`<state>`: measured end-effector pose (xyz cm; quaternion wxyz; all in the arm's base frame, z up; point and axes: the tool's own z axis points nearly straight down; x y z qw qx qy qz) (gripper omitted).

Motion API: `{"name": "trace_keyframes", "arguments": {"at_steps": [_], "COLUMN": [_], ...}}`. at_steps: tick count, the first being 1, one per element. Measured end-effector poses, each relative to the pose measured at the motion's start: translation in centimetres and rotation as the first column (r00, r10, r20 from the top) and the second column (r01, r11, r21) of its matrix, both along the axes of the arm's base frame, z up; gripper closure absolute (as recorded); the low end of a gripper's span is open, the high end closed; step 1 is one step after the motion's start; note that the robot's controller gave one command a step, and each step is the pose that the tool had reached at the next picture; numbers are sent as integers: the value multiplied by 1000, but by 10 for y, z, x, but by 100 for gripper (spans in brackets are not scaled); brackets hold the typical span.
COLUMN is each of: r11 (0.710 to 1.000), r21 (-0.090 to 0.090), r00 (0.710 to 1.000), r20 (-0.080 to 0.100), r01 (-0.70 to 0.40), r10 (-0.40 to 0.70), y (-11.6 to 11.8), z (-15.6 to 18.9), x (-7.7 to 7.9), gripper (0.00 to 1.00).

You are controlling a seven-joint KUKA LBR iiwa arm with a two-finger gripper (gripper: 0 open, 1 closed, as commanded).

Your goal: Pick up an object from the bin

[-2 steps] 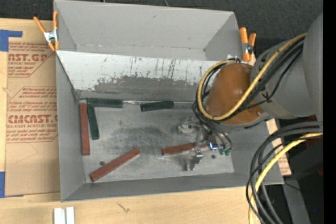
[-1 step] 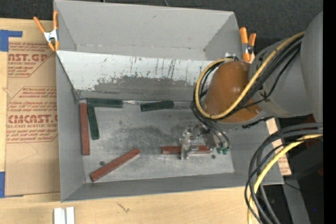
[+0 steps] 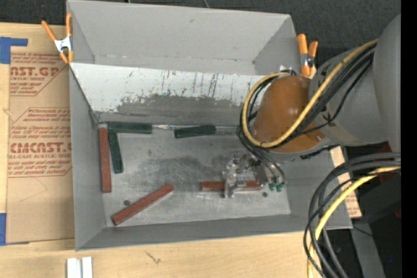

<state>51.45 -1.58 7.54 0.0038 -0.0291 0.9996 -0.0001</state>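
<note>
My gripper is low in the bin's front right part, below the orange wrist cover. It sits right over a short red-brown bar that lies flat on the floor and runs left to right. The bar's middle is hidden under the gripper. Whether the gripper touches the bar cannot be made out. A longer red-brown bar lies slanted at the front left, well apart from the gripper.
A third red-brown bar lies along the left wall. Beside it is a dark green bar, and two more green bars lie along the back wall. The right wall is close behind the gripper.
</note>
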Motion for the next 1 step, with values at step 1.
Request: {"name": "trace_keyframes", "arguments": {"at_steps": [1], "r11": [1000], "r21": [0], "r00": [1000], "r20": [-6], "r01": [0], "r10": [0], "y": [0], "z": [8], "x": [-2], "gripper": [100]}}
